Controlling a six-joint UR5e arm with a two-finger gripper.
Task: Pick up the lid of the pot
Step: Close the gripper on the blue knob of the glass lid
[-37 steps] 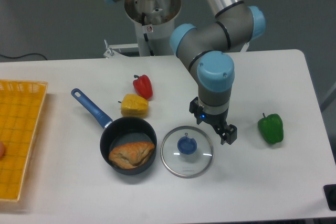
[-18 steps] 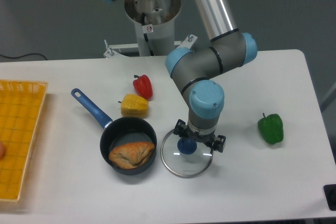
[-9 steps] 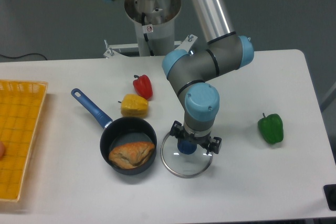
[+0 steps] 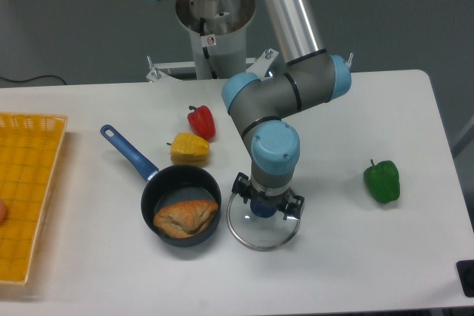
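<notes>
Over the far part of the lid, the gripper (image 4: 267,195) points down with its two fingers apart, one toward the left and one toward the right. Between and just below them shows the lid's round blue knob (image 4: 264,209), its top partly covered by the gripper. The clear glass pot lid (image 4: 261,235) with a metal rim lies flat on the table. Whether the fingers touch the knob cannot be made out.
Left of the lid is a black pan (image 4: 152,199) with a blue handle, holding a brown bread-like item (image 4: 184,218). Behind are a yellow pepper (image 4: 189,149) and a red pepper (image 4: 201,123). A green pepper (image 4: 382,181) lies right; an orange crate (image 4: 28,197) stands far left.
The gripper has come left and toward the camera from beyond the lid's right side, and its fingers now stand around the knob area. The lid has not moved.
</notes>
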